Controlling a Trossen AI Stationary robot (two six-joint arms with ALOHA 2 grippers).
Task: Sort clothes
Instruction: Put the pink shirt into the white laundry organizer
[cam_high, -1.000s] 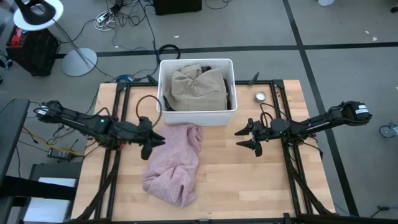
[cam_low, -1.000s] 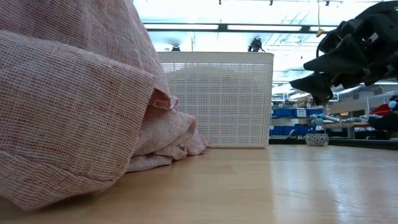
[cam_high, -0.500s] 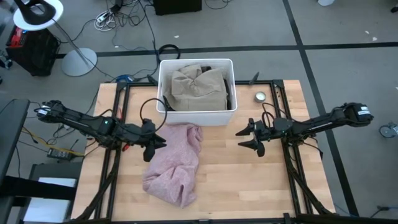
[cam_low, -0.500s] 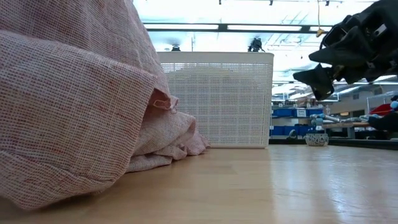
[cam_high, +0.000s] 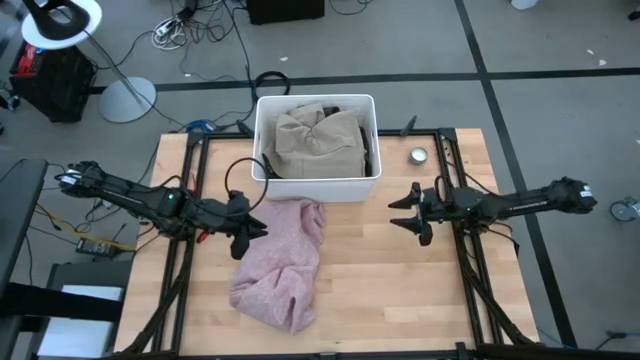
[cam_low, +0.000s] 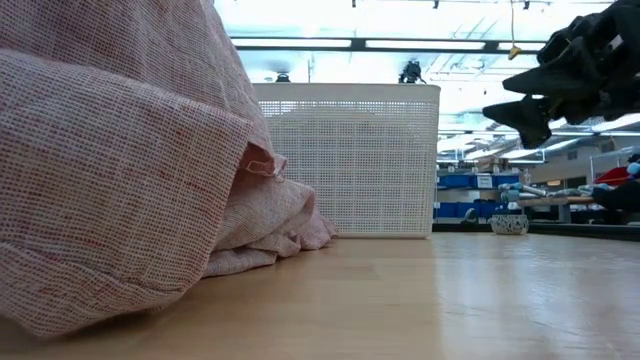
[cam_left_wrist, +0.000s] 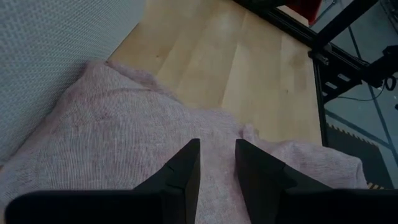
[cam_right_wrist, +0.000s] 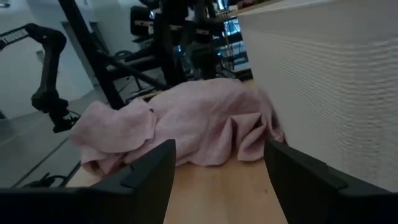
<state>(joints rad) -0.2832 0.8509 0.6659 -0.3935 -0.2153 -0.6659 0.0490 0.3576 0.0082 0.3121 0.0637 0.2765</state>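
While the pale pink garment (cam_high: 278, 263) lay crumpled on the wooden table (cam_high: 390, 290), just in front of the white bin (cam_high: 316, 186), its upper edge reached nearly to the bin's front wall. In the low view the pink cloth (cam_low: 110, 170) filled the near left of the picture, with the perforated bin (cam_low: 360, 160) standing behind it. Inside the bin a light grey-beige garment (cam_high: 318, 140) was heaped on top, and a strip of darker cloth (cam_high: 368, 150) showed along its right side; what that cloth was could not be told.

The left end effector (cam_high: 250, 226) hung at the pink garment's upper left edge. Seen from the left wrist, its fingers (cam_left_wrist: 180, 177) stood a narrow way apart directly above the pink cloth (cam_left_wrist: 112, 155), with nothing caught between them; whether the tips touched the cloth could not be told.

The right end effector (cam_high: 410, 212) was held over bare table to the right of the bin's front corner, well apart from the pink garment. Its fingers (cam_right_wrist: 149, 174) were spread wide and empty, and the right wrist view looked past them to the pink cloth (cam_right_wrist: 186, 124) and the bin wall (cam_right_wrist: 336, 93).

A small round tin (cam_high: 418, 155) sat on the table beside the bin's right wall.
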